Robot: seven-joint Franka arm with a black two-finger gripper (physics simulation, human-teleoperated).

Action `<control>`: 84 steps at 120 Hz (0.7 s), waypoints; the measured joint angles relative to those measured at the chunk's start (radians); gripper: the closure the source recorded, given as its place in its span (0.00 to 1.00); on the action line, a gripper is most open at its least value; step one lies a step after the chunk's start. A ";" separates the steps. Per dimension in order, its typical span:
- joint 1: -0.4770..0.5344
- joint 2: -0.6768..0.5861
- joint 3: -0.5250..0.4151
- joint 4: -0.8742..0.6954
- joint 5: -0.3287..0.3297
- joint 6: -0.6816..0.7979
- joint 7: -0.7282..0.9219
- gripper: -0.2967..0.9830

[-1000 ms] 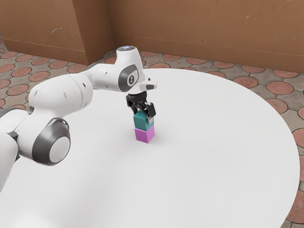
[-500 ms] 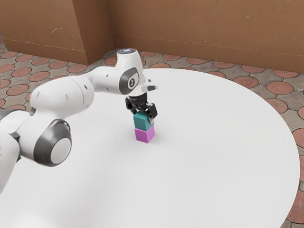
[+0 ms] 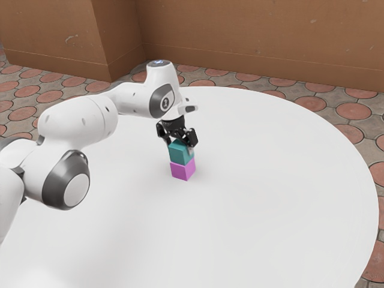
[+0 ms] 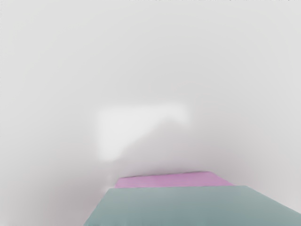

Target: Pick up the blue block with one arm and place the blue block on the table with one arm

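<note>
Just above the top block, around its upper part, my gripper (image 3: pixel 180 146) stands open in the exterior view, one finger at either side. The blue block, teal in colour (image 3: pixel 180 153), rests on a purple block (image 3: pixel 182 170), nearly lined up with it. That purple block stands on the white table (image 3: pixel 258 204). From the wrist view, the teal block (image 4: pixel 193 205) lies close under my hand, and a strip of the purple block (image 4: pixel 171 180) shows past its edge.
The round white table's curved edge (image 3: pixel 360 157) runs round the exterior view's right side. Beyond it are a paved floor (image 3: pixel 354 111) and a brown wall (image 3: pixel 258 36). My arm reaches over the table from the exterior view's left.
The fingers have spread wider apart. My hand dipped slightly, then rose a little. Both blocks have stayed where they were, stacked.
</note>
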 joint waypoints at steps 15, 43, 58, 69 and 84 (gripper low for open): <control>0.000 -0.002 -0.001 -0.001 0.000 -0.002 -0.010 0.23; 0.000 -0.010 -0.005 -0.009 -0.001 -0.007 -0.024 0.23; 0.000 -0.012 -0.008 -0.012 -0.002 -0.009 -0.029 0.23; 0.000 -0.012 -0.009 -0.012 -0.002 -0.010 -0.032 0.23; 0.000 -0.012 -0.009 -0.012 -0.002 -0.010 -0.035 0.26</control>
